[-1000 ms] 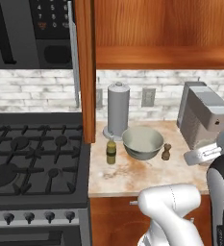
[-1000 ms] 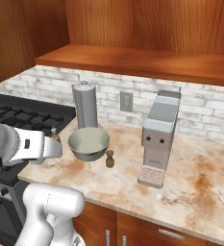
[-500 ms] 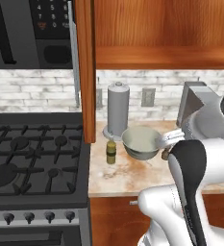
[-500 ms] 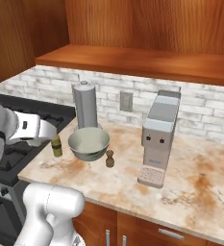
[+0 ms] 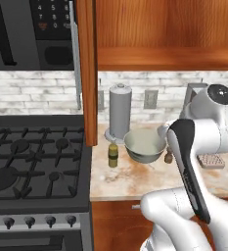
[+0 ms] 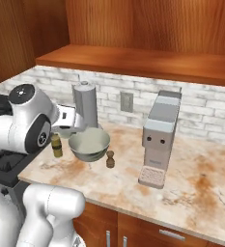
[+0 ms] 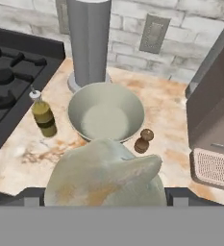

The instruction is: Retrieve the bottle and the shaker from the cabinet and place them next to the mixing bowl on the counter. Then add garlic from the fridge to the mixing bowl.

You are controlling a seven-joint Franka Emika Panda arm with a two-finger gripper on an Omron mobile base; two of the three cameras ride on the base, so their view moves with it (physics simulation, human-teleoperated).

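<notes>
**Garlic held above the mixing bowl**

Seen from the hand: gripper (image 7: 106,190) clamped wide on a pale bulb, probably the garlic (image 7: 106,178), over the mixing bowl (image 7: 105,112). Bottle (image 7: 43,115) left, shaker (image 7: 143,140) right, both just beside it. Stove edge (image 5: 88,162) close; bare counter (image 6: 191,181) toward the coffee machine (image 6: 157,137).

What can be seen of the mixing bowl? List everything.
The bowl is round, pale grey-green, smooth with a dull sheen, maybe metal or glazed ceramic. It stands upright and empty on the marbled counter, just in front of the grey cylinder. The bottle stands beside it toward the stove, the small brown shaker on its other side; both look close but apart from it. A pale garlic bulb is between the fingers, short of its rim.
</notes>
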